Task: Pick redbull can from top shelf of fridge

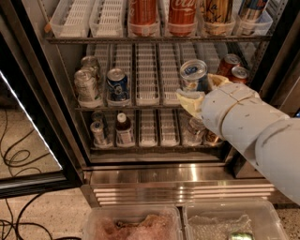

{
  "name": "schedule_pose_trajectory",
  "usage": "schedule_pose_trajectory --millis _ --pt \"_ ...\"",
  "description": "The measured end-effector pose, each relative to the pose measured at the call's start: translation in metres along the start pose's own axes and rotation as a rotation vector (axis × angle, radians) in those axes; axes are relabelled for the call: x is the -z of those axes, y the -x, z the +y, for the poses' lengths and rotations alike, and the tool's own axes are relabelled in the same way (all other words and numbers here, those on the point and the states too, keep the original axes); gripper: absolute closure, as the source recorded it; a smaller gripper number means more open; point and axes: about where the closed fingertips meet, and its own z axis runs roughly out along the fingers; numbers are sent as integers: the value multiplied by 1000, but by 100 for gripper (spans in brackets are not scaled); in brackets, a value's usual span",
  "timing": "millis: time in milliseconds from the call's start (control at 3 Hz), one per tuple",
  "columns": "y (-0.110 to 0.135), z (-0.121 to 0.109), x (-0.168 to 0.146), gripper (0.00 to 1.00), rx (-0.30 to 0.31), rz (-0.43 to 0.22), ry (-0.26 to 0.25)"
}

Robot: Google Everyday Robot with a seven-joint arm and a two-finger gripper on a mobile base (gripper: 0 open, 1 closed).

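Note:
The fridge (42, 84) stands open in the camera view. My gripper (201, 89) is shut on the redbull can (193, 74), a slim can with a silver lid and a blue and silver body. I hold it tilted in front of the middle rack, right of centre, well below the top shelf (154, 40). The white arm (253, 126) reaches in from the lower right and hides the racks behind it. The top shelf holds white lane trays (89, 16) on the left, two red cola cans (143, 14), a gold can (218, 11) and another can (253, 9).
The middle rack holds silver cans (86, 84), a wider blue can (117, 83) and red cans (232, 68). Small bottles (124, 131) stand on the lower rack. The glass door (28, 122) hangs open at left. The steel grille (183, 183) and two plastic bins (131, 227) lie below.

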Motion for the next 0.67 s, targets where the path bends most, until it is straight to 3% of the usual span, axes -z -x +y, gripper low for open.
schedule_pose_trajectory --millis 333,667 --pt "-34 49 -4 100 5 51 74" --pt "-71 93 1 100 -14 108 114"
